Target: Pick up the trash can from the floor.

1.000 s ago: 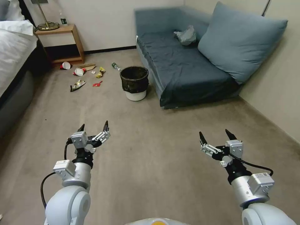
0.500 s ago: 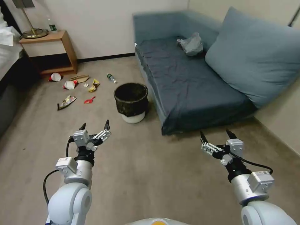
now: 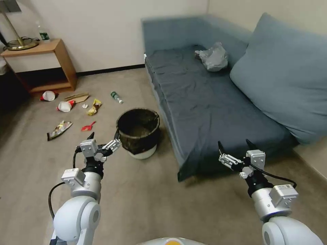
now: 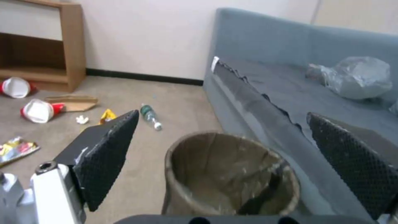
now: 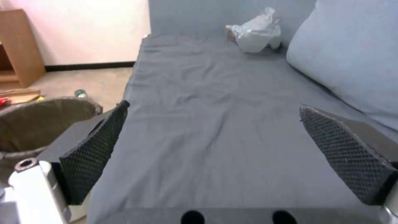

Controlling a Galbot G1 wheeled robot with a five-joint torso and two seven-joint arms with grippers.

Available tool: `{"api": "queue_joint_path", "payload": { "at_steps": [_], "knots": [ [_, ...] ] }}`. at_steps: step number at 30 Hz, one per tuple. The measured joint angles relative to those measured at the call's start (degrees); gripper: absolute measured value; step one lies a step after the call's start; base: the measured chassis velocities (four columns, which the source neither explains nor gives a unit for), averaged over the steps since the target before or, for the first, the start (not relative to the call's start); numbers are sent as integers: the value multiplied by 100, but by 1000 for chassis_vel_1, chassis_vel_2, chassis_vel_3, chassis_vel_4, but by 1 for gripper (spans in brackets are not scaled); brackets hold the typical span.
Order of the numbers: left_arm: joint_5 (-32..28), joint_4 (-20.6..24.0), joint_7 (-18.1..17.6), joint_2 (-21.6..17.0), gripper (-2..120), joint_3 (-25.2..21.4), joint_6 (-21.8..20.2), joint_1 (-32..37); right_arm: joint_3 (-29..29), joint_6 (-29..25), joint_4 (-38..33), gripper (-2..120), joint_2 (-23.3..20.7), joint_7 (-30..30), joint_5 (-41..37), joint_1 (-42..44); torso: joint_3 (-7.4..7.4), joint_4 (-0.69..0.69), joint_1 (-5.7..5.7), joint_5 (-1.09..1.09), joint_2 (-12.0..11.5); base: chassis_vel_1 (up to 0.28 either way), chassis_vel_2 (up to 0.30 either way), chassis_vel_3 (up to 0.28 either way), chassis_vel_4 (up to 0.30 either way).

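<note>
The trash can [image 3: 138, 132], a small round white bin with a dark liner over its rim and sides, stands upright on the beige carpet floor [image 3: 160, 194] against the sofa's front corner. My left gripper [image 3: 104, 134] is open, held above the floor just short of the can's left rim. In the left wrist view the trash can [image 4: 228, 174] lies below and ahead, between the wide-apart fingers of the left gripper [image 4: 222, 114]. My right gripper [image 3: 235, 144] is open in front of the sofa's edge. The right wrist view shows the right gripper [image 5: 213, 105] over the seat and the trash can [image 5: 37, 124] off to one side.
A blue-grey sofa [image 3: 204, 102] with a big cushion [image 3: 286, 81] and a grey plastic bag [image 3: 213, 58] fills the right. Cups [image 3: 64, 106], wrappers [image 3: 59, 128] and a bottle [image 3: 116, 97] litter the carpet at left, before a wooden nightstand [image 3: 44, 64].
The whole view has shifted as the camera moved forward: the trash can and sofa are much nearer. Both arms keep the same raised pose with open grippers.
</note>
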State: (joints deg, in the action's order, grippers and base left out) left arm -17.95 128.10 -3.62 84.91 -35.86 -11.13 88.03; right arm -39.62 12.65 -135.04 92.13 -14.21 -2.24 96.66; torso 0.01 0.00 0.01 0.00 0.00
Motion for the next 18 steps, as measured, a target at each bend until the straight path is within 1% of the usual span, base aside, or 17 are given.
{"api": "queue_joint_path", "payload": {
  "at_steps": [2,5,6,7,8,10,11,12,13,14,15,16,17,18],
  "knots": [
    [-14,-2,-13,-2,100,-4,-4,-16,0,0,2,100,0,-4,-4,-5,0,1,0,1,0,-28,71,82,-20],
    [-66,-19,-66,-7,100,-16,-19,-72,-5,0,2,100,0,-12,-18,-9,-2,0,-1,0,0,15,-33,-36,23],
    [-98,-31,-107,-5,100,-18,-36,-103,-7,0,3,100,0,-14,-21,-9,-2,0,-1,0,0,70,-50,-52,66],
    [-266,-41,-272,-1,100,-19,-148,-215,-7,1,-7,100,0,-29,-74,-2,-2,1,-2,0,0,37,-41,-52,50],
    [-266,-41,-272,-1,100,-19,-148,-215,-7,1,-7,100,0,-29,-74,-2,-2,1,-2,0,0,37,-41,-52,50],
    [-543,-125,-711,-33,100,-36,-489,-520,17,60,-144,100,0,-42,-215,43,-2,0,-1,-2,0,18,-11,-18,25],
    [-543,-125,-711,-33,100,-36,-489,-520,17,60,-144,100,0,-42,-215,43,-2,0,-1,-2,0,0,0,0,0],
    [-721,-178,-965,-80,100,-51,-716,-683,18,72,-205,100,0,-45,-232,44,-2,0,-1,-1,0,0,0,0,0],
    [-721,-178,-965,-80,100,-51,-716,-683,18,72,-205,100,0,-45,-232,44,-2,0,-1,-1,0,0,0,0,0],
    [-967,-197,-1172,-124,100,-55,-936,-800,16,79,-250,100,0,-45,-237,44,-1,0,-1,-1,0,0,0,0,0],
    [-1446,-234,-1505,-194,100,-59,-1317,-985,11,87,-316,100,0,-45,-248,44,-1,0,-1,-1,0,0,0,0,0],
    [-1446,-234,-1505,-194,100,-59,-1317,-985,11,87,-316,100,0,-45,-248,44,-1,0,-1,-1,0,0,0,0,0],
    [-1668,-309,-1659,-248,100,-57,-1510,-1102,8,89,-337,100,0,-45,-249,44,-1,0,-1,-1,0,0,0,0,0],
    [-1774,-403,-1730,-299,100,-47,-1611,-1185,8,90,-345,100,0,-45,-249,45,-2,0,-1,-1,0,0,0,0,0]
  ]
}}
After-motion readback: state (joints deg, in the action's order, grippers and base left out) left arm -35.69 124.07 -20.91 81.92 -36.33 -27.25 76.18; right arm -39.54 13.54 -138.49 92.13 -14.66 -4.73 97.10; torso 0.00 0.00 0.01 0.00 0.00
